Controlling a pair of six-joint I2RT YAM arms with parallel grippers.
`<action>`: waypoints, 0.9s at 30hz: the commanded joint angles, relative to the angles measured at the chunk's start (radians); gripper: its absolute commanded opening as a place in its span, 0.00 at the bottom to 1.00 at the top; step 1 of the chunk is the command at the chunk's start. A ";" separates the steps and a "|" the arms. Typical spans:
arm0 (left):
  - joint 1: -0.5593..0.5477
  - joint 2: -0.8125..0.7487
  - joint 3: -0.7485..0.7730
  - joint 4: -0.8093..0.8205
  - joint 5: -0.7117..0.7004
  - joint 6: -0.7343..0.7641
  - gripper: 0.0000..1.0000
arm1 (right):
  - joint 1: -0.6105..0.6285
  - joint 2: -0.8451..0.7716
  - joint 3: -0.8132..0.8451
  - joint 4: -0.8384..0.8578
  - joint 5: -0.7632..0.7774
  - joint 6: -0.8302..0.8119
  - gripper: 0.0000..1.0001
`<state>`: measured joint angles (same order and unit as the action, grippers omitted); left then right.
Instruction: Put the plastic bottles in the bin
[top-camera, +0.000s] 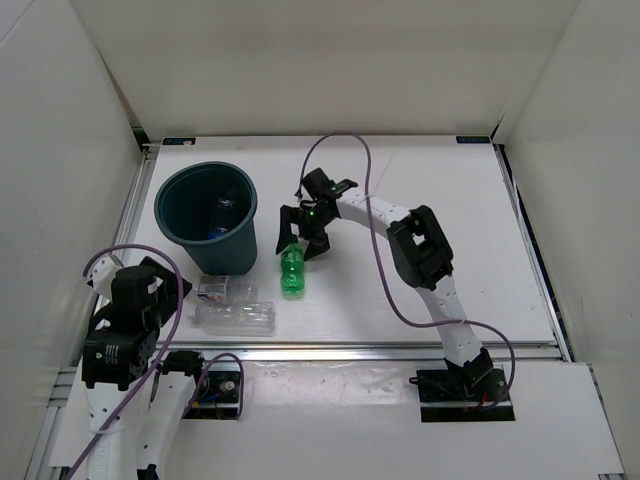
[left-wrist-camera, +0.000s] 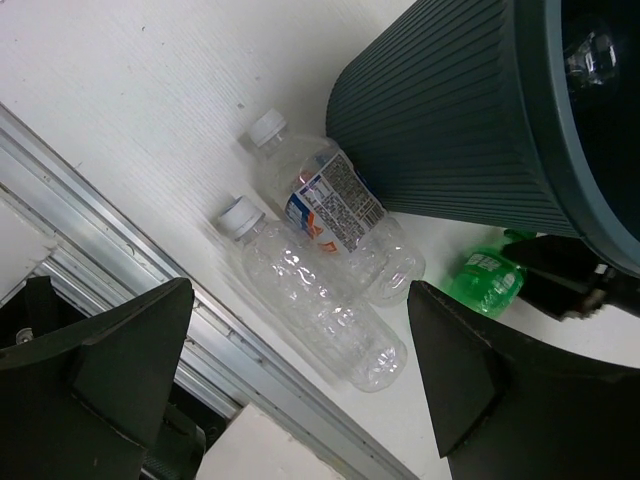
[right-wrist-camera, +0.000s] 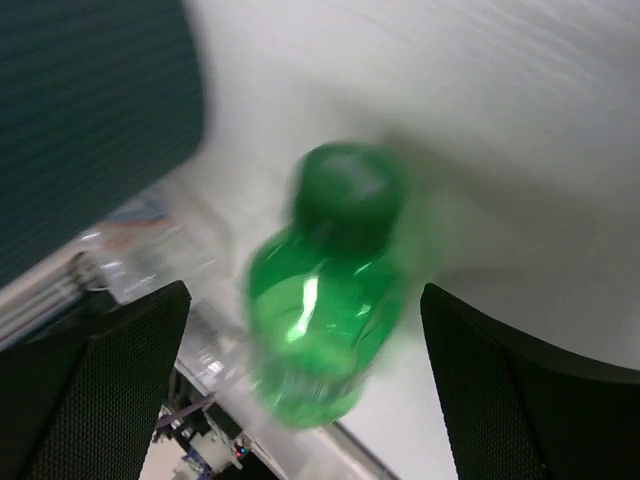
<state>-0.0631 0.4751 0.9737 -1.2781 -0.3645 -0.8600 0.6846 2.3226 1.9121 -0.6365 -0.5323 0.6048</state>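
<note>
The dark teal bin (top-camera: 180, 215) stands at the left; a clear bottle with a blue label (top-camera: 222, 214) lies inside it. The green bottle (top-camera: 291, 272) lies on the table right of the bin. My right gripper (top-camera: 305, 238) hovers over its cap end, open, not touching it. In the right wrist view the green bottle (right-wrist-camera: 325, 290) is blurred between the spread fingers (right-wrist-camera: 110, 380). Two clear bottles (top-camera: 225, 291) (top-camera: 236, 318) lie in front of the bin. My left gripper (top-camera: 172, 290) is open and empty just left of them; its wrist view shows both (left-wrist-camera: 335, 205) (left-wrist-camera: 310, 300).
A metal rail (top-camera: 400, 350) runs along the table's near edge, close to the clear bottles. White walls enclose the table at the left, back and right. The right arm's purple cable (top-camera: 372, 215) loops over the table's middle.
</note>
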 joint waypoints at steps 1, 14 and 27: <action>-0.006 0.013 0.026 -0.021 0.010 0.030 0.99 | 0.004 0.055 0.016 -0.104 0.087 -0.046 1.00; -0.006 0.004 0.025 -0.049 -0.010 -0.046 0.99 | -0.046 -0.070 -0.269 -0.092 0.159 -0.082 0.23; -0.006 -0.047 -0.056 0.039 -0.011 -0.137 0.99 | -0.048 -0.414 0.264 -0.039 0.305 0.000 0.13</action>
<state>-0.0631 0.4320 0.9314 -1.2858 -0.3832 -0.9577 0.5571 1.8629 1.9759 -0.7364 -0.2749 0.6182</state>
